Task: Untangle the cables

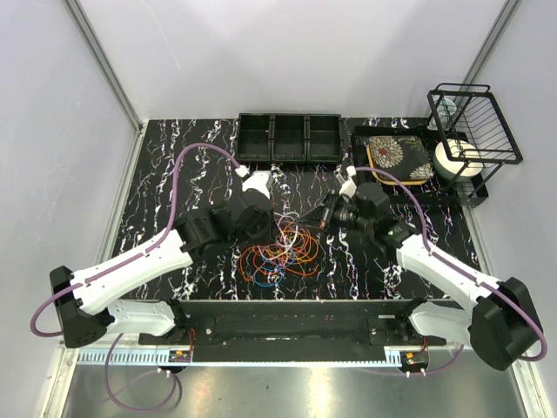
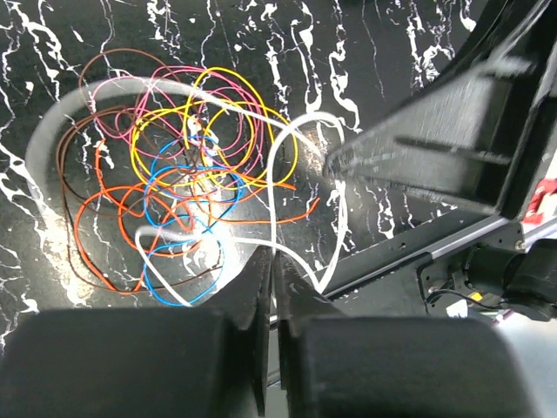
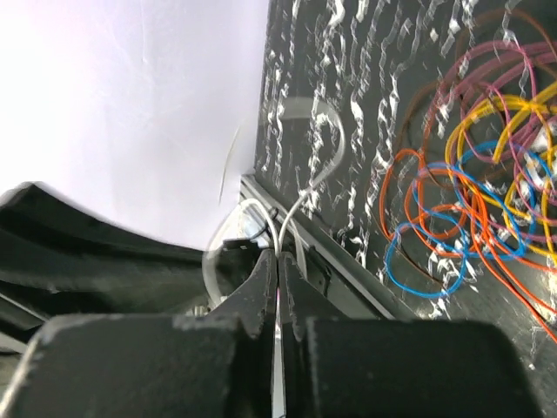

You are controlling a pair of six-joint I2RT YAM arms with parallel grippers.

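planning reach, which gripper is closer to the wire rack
Right. The right gripper is left of the wire rack and closer to the robot; the left gripper is even farther left.

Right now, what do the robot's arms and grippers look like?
The left arm and right arm are white shells with black joints and bases; a thick lilac hose loops along each. The left gripper and right gripper each have two flat matte-black fingers.

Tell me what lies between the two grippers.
In the top view, thin strands at the far edge of the cables lie between left gripper and right gripper. Each wrist view shows a white cable pinched in shut jaws.
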